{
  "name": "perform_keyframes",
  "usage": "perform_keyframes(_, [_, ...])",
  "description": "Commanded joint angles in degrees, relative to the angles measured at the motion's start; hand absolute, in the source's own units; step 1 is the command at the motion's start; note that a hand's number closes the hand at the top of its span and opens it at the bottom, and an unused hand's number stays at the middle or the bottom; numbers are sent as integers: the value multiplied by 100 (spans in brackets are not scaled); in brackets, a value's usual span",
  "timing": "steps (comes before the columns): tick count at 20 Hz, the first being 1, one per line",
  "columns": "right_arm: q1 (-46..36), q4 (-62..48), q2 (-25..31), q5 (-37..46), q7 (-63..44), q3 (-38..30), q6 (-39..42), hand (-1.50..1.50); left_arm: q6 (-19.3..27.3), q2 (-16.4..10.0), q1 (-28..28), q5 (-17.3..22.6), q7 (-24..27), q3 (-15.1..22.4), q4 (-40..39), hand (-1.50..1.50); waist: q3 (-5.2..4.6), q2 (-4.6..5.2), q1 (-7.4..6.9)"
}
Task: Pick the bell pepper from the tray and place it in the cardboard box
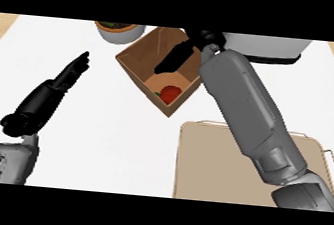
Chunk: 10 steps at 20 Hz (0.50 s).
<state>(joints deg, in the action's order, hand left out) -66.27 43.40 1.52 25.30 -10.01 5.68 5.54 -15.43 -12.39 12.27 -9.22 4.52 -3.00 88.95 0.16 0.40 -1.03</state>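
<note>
We see the tray (195, 162) partly hidden by our right forearm (245, 101). Red bell pepper (170, 93) sits in cardboard box (142, 52); right hand (176, 56) straight-fingered, empty; left hand (50, 91) likewise.

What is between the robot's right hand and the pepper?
Nothing that I can see. The pepper already lies inside the cardboard box. The right hand reaches into the open box, its fingers pointing toward the pepper with only bare box between them.
</note>
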Motion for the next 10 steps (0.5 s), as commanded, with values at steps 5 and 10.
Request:
perform_keyframes(5, [467,369,-149,-1583,330,-1669,-1104,-150,81,129,-13,-77,-83,105,39,0,-9,-31,98])
perform_keyframes(10, [300,-506,296,-1807,1158,-2164,-1088,-150,18,118,173,-43,-107,66,-100,0,-15,14,-12])
